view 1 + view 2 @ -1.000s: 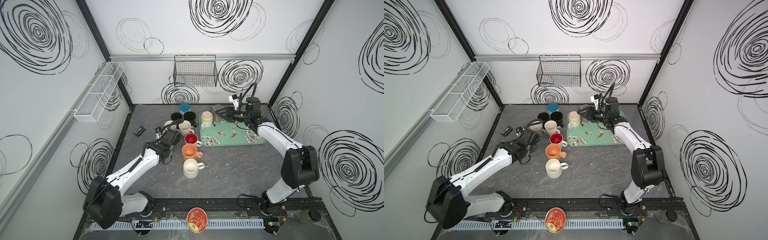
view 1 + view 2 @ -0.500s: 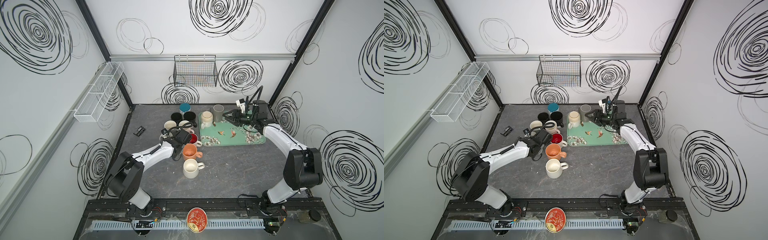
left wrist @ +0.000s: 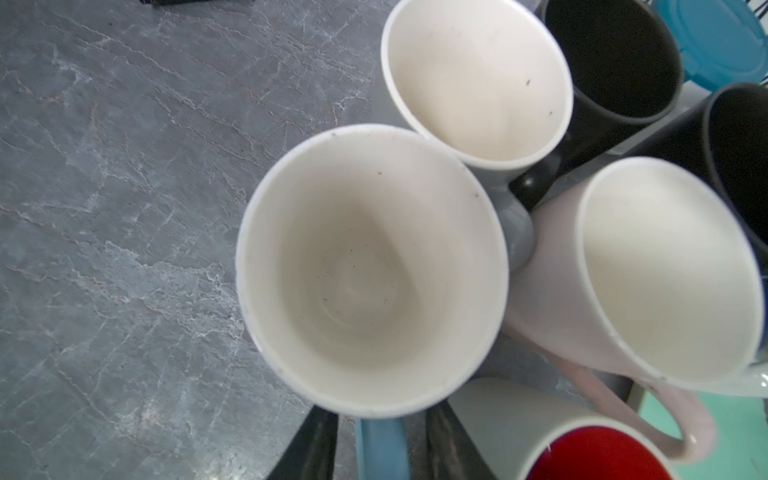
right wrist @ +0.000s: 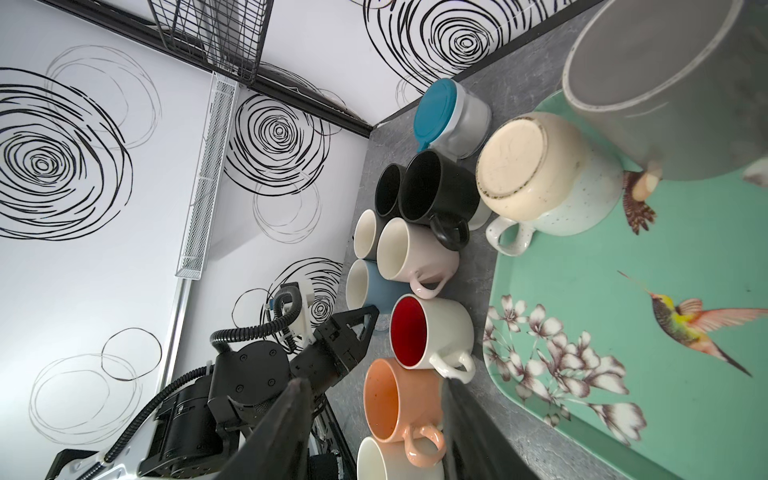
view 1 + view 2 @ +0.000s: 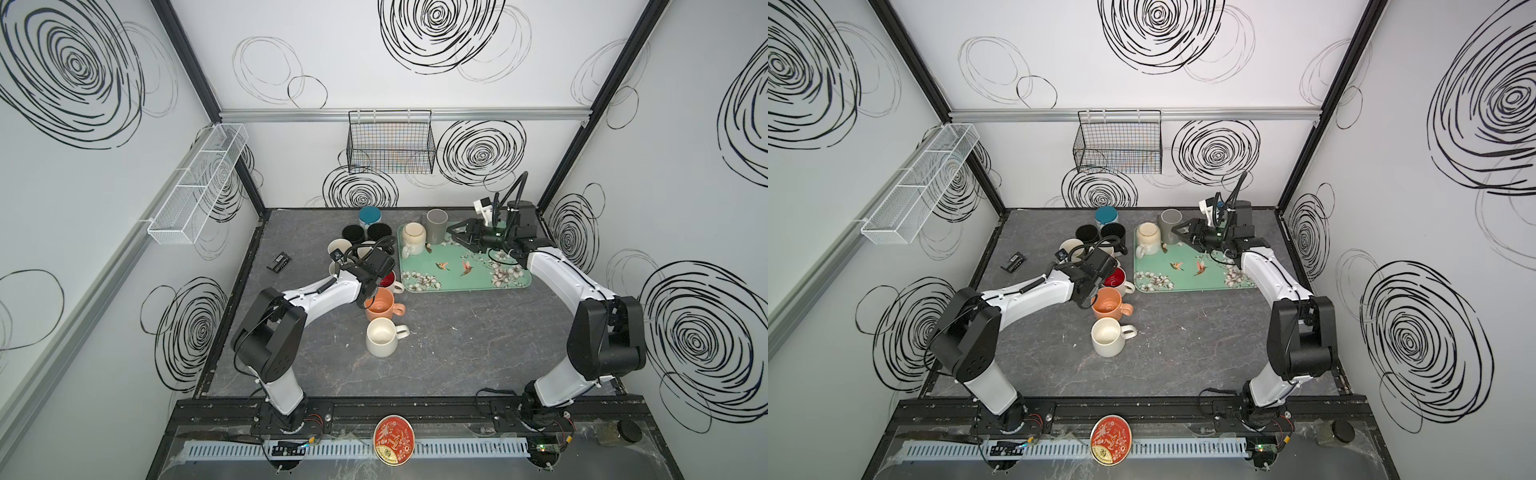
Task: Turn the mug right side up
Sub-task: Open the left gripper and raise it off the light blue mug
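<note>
A blue mug with a white inside [image 3: 370, 270] stands right side up on the grey table among other mugs. Its handle [image 3: 380, 449] lies between the fingers of my left gripper [image 3: 380, 455] with a gap on each side, so the jaws are open. In a top view my left gripper [image 5: 360, 291] covers most of that mug. A cream speckled mug [image 5: 413, 237] sits bottom up on the green tray [image 5: 478, 278]. A grey mug [image 5: 436, 226] beside it also looks bottom up. Just right of the grey mug, my right gripper [image 5: 454, 235] stands open and empty.
Around the blue mug stand a pale pink mug [image 4: 415, 253], a red-lined mug [image 5: 390, 280], an orange mug [image 5: 379, 305], a cream mug [image 5: 382, 338], two black mugs [image 5: 365, 232] and a teal-lidded jar [image 5: 370, 216]. A small black object [image 5: 279, 262] lies to the left.
My left arm has swung right into the mug cluster, and its jaws have opened off the blue mug's handle. My right gripper has drawn back to the right, uncovering the grey mug.
</note>
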Controlling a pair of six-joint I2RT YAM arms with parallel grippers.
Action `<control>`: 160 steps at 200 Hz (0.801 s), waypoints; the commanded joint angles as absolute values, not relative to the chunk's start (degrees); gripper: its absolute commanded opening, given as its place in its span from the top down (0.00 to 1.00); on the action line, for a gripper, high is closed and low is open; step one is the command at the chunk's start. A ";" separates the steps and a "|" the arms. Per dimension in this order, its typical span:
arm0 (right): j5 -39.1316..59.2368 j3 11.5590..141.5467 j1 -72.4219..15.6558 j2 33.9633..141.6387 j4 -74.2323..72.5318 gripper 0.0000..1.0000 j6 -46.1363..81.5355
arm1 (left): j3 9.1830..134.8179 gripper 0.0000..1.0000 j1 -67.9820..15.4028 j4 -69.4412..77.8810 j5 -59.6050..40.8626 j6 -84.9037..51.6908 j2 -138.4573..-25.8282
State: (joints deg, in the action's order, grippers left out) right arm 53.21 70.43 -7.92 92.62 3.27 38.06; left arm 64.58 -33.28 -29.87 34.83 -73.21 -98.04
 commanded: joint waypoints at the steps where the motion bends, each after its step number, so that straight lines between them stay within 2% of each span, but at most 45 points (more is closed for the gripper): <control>1: 54.32 70.90 -7.38 92.70 4.05 0.46 37.32 | 66.31 0.56 -33.31 -30.31 36.83 -75.05 -98.35; 40: 54.33 70.93 -6.77 93.04 4.05 0.45 37.32 | 68.43 0.48 -34.10 -31.85 36.58 -74.80 -97.92; 58: 54.10 71.10 -6.44 93.24 4.40 0.46 37.35 | 69.62 0.38 -34.36 -32.93 36.07 -74.63 -97.34; 77: 53.05 71.75 -6.33 93.76 6.11 0.46 36.48 | 70.62 0.31 -34.54 -34.57 35.42 -74.36 -96.22; 121: 47.29 74.87 -6.33 95.48 14.10 0.46 32.17 | 69.96 0.26 -34.61 -36.87 35.90 -72.08 -89.56; 160: 35.70 81.71 -7.32 99.21 22.55 0.45 27.48 | 71.81 0.21 -33.20 -39.29 35.32 -61.96 -85.21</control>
